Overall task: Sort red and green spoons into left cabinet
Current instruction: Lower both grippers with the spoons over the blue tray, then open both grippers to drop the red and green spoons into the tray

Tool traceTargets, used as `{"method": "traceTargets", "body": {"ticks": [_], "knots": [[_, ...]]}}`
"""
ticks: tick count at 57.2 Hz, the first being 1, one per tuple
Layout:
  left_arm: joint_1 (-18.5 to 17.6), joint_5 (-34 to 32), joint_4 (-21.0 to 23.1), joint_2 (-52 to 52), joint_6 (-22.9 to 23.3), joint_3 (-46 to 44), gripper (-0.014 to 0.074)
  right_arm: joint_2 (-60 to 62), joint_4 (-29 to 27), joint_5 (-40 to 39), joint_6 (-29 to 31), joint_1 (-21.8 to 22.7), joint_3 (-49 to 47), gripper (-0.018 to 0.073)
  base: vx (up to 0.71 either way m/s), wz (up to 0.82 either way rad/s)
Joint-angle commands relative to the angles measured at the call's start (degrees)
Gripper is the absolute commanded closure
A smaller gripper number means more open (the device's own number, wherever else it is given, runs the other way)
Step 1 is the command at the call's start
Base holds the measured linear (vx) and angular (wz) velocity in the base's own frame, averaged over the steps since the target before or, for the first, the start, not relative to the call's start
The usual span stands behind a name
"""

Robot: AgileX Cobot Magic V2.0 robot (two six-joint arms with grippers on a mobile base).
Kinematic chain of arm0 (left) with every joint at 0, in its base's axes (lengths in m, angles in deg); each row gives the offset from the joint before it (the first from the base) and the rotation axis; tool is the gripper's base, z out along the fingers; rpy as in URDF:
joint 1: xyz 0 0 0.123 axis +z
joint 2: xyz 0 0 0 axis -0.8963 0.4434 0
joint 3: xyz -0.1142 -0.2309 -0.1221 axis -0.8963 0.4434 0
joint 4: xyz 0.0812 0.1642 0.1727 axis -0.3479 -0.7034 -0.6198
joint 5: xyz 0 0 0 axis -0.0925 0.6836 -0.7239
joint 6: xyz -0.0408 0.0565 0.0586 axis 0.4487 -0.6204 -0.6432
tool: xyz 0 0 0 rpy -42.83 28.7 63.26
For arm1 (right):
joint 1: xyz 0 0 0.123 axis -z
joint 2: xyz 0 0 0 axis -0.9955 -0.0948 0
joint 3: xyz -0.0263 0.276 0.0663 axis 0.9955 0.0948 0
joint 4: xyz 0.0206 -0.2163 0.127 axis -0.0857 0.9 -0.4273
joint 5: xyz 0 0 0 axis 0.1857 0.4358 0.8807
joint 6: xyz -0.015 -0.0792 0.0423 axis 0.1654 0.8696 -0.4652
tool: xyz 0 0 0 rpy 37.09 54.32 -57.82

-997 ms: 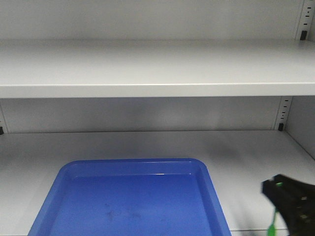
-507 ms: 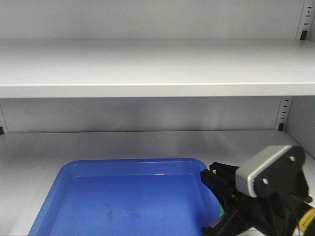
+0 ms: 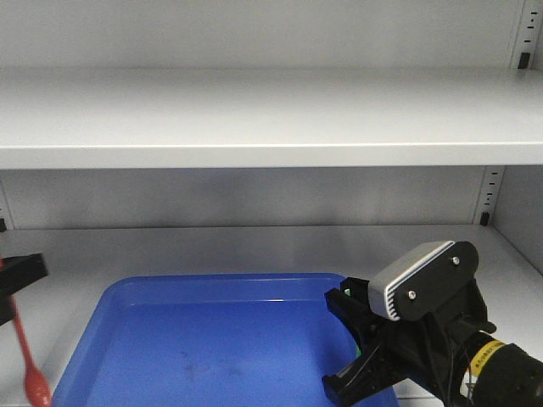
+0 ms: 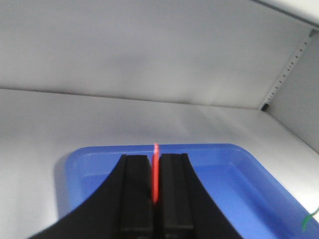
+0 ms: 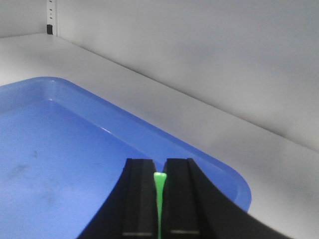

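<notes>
Red spoon (image 3: 25,352) hangs bowl-down at the front view's 9 o'clock edge, pinched between the narrow jaws of the left gripper (image 4: 155,191), just outside the blue tray's (image 3: 127,292) left rim. Grey cabinet shelf (image 3: 254,246) bears the tray at centre. At 4 o'clock the right gripper (image 5: 159,199) is clamped on the green spoon (image 5: 159,186), poised over the tray's right corner; the wrist view shows the green handle between its fingers.
</notes>
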Motion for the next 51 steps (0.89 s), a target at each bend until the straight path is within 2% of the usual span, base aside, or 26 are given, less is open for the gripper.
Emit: {"method": "traceTargets", "body": {"ticks": [1,15,23,30,37,43,51], "knots": [[-2.75,-0.05,2.46,2.04,-0.29,-3.65,0.0594,1.2,-0.18,-4.78,-0.06,-0.04,-2.15,0.055,0.0,0.0],[-12.14,-6.79,2.41,10.15,-0.29,-6.52,0.0594,1.2,-0.18,-4.66,-0.06,-0.04,-2.15,0.0536,0.0,0.0],[-14.11,-7.21,3.35,13.04,-0.29,-6.75,0.0587,1.2,-0.5,-4.43,-0.06,-0.04,-2.15,0.0498,0.0,0.0],[-14.37,-8.45,3.35,14.81,-0.29,-6.75,0.0548,1.2,-1.91,-3.6,-0.01,0.01,-2.15,0.0411,0.0,0.0],[-14.37,-10.36,3.29,15.8,-0.29,-6.75,0.0449,0.81,-1.91,-3.32,-0.01,0.01,-2.15,0.0285,0.0,0.0],[-14.37,-10.55,3.14,16.25,-0.35,-6.75,0.0299,0.04,-1.86,-3.45,-0.01,0.01,-2.09,0.0162,0.0,0.0],[-14.37,-10.78,2.83,16.25,-2.27,-6.75,0.0074,-1.02,-1.86,-3.45,-0.01,0.01,-2.09,0.0077,0.0,0.0]]}}
